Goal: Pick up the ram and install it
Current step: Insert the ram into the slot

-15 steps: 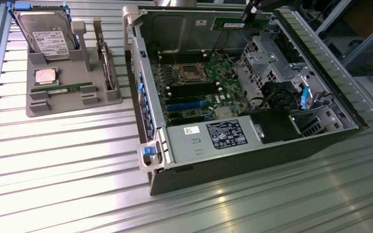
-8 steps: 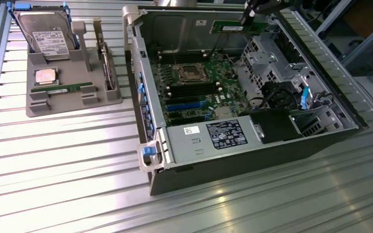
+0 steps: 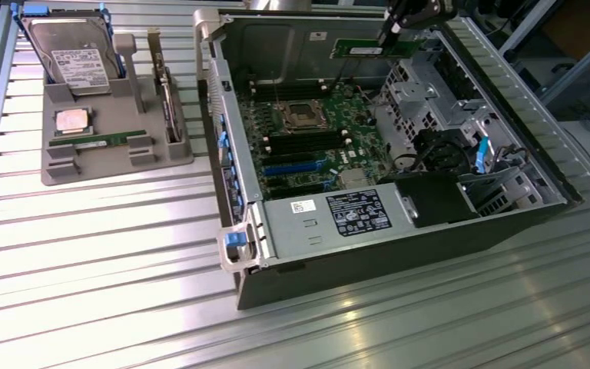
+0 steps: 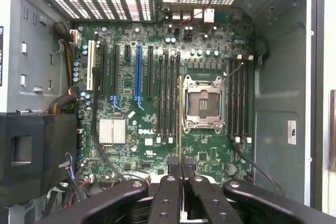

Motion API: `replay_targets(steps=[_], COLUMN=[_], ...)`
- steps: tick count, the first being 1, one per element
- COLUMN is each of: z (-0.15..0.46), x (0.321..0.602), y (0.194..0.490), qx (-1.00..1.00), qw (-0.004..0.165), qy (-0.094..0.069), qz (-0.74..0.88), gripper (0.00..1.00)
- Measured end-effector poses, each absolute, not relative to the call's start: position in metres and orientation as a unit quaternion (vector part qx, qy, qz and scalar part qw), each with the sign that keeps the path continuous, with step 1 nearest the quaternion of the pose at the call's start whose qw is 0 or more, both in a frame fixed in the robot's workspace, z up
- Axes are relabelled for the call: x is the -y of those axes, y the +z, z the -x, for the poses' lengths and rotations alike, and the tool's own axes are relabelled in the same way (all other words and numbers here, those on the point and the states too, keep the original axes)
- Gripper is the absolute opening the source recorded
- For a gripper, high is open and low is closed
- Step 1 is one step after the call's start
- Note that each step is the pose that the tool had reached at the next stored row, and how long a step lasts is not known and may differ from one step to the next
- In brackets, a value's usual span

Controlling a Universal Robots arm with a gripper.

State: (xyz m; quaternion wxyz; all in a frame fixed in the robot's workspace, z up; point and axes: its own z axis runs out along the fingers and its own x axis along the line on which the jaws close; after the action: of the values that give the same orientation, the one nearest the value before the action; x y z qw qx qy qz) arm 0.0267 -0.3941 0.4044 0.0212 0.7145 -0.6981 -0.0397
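1. Gripping the ram (image 3: 367,51) with the pincer (image 3: 389,40), closed on it from above.
2. Holding it raised over the far end of the open computer case (image 3: 398,254), above the motherboard (image 3: 310,157) and not seated in any slot.
3. In the wrist view, showing the ram (image 4: 180,119) edge-on as a thin pale line running out from the closed pincer (image 4: 181,169), over the strip between a bank of black memory slots (image 4: 168,95) and the CPU socket (image 4: 203,103).
4. Toward the counter (image 3: 101,269) corner at the far side and the exterior view's left: a gray holder (image 3: 120,165) carrying an upright hard drive (image 3: 70,58), a square silver CPU (image 3: 73,121), a second green stick (image 3: 95,141) lying flat, and a wider card (image 3: 162,84) standing on edge.
5. Across the counter's middle and the exterior view's right: the case, lying open side up.
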Motion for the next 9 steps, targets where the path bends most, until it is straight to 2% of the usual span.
replay_targets(steps=[9], z=[-0.0267], x=[0.3946], y=[0.3971], qx=[0.698], qw=[0.021], qy=[-0.040], qz=[-0.715], gripper=[0.12])
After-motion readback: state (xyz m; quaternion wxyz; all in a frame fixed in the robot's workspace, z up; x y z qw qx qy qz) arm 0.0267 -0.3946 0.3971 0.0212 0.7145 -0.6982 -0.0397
